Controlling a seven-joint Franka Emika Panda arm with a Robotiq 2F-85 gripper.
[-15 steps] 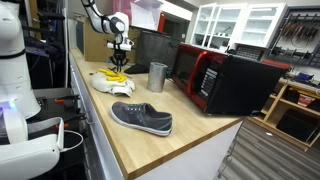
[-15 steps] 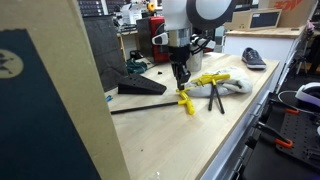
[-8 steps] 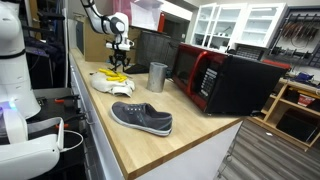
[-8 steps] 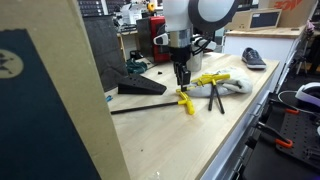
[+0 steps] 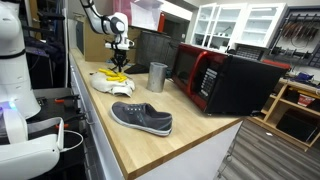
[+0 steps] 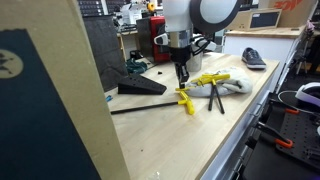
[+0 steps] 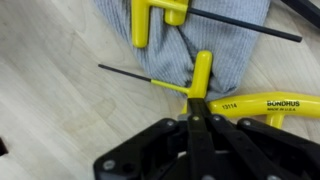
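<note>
My gripper is shut, its fingertips pressed together with nothing seen between them. It hangs just above a yellow T-handle hex key lying half on a grey cloth and half on the wooden counter. A second yellow T-handle key lies on the cloth and a third, marked Bondhus, beside my fingers. In both exterior views the gripper points straight down over the keys and the cloth.
A metal cup, a grey shoe and a red-and-black microwave stand further along the counter. A long black rod and a black wedge-shaped object lie near the keys. The counter edge runs alongside.
</note>
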